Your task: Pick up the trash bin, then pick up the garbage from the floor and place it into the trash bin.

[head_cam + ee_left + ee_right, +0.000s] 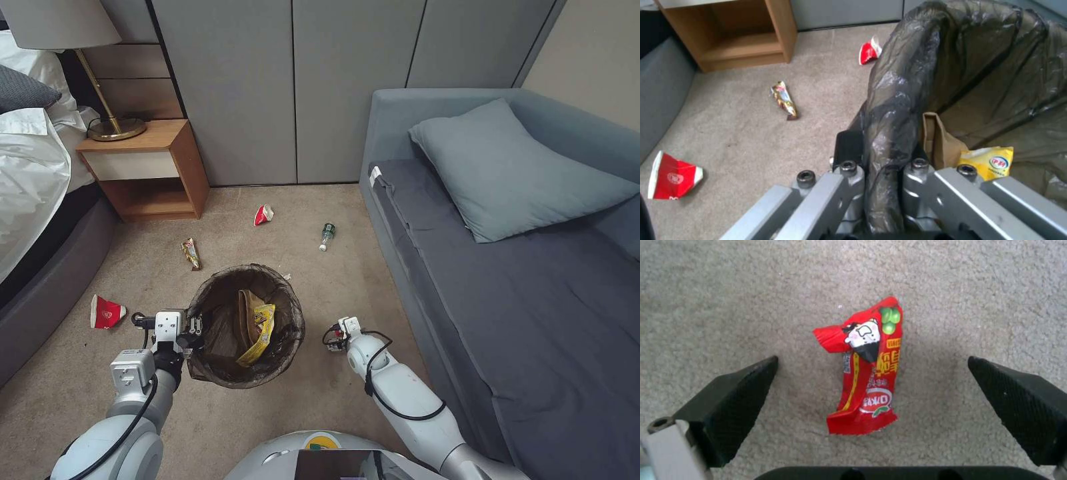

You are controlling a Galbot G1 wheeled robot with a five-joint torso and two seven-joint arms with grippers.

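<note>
Left gripper [195,328] clamped on the rim of the bin [245,325], jaws closed over the bag edge, bin held above the floor [320,293] with a paper bag [940,141] and yellow wrapper [261,333] inside. Right gripper [871,386] low over the carpet, jaws wide, straddling a red wrapper [867,373]. Two red cups [105,312] [263,215], a gold wrapper [191,253] and a bottle [327,236] scattered on the floor beyond.

Red snack wrapper [866,373] on carpet: "OKKO" legible, upside down. Yellow packet [989,163] in bin, 5 o'clock: "PM" logo.
</note>
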